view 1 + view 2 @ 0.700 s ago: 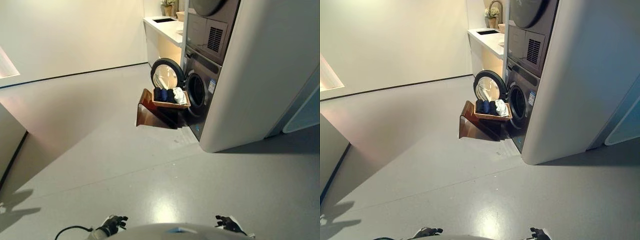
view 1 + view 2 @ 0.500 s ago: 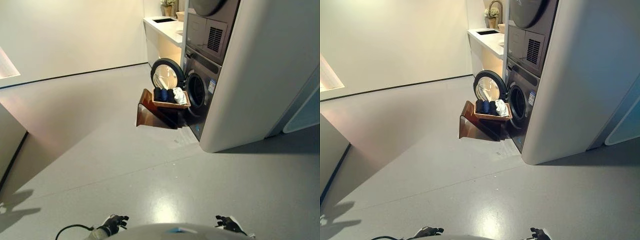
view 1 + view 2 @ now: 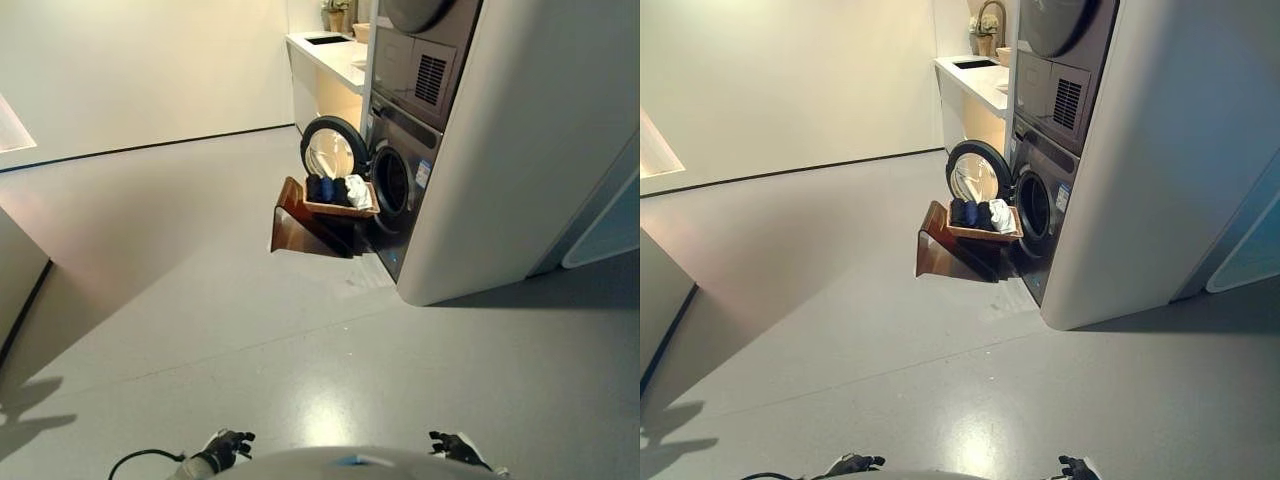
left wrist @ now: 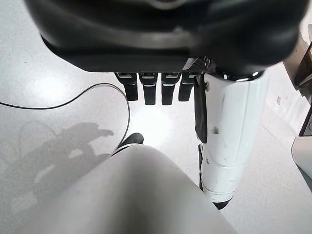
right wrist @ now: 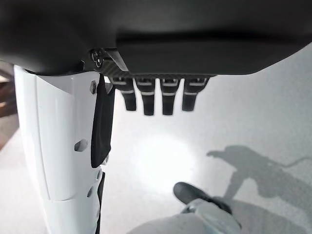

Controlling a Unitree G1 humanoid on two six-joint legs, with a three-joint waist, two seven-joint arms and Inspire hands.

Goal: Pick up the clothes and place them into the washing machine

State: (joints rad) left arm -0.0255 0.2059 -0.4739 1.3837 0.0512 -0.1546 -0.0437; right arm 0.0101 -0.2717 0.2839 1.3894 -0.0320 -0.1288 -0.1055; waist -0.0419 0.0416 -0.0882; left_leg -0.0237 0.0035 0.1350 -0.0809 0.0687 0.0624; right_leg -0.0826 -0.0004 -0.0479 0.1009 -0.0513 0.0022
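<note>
A shallow wicker basket holds dark blue and white clothes. It rests on a low dark brown box beside the dark washing machine, whose round door stands open. All this is far ahead, across the grey floor. My left hand hangs low at the bottom of the eye views, open and empty, its fingers straight and its white-covered thumb out. My right hand hangs low too, open and empty, with fingers straight.
The washer sits under a second dark machine inside a white rounded cabinet. A white counter with a sink stands behind the open door. Wide grey floor lies between me and the machine.
The whole picture has shifted slightly, so the camera moved a little. The basket, clothes and both hands keep their places.
</note>
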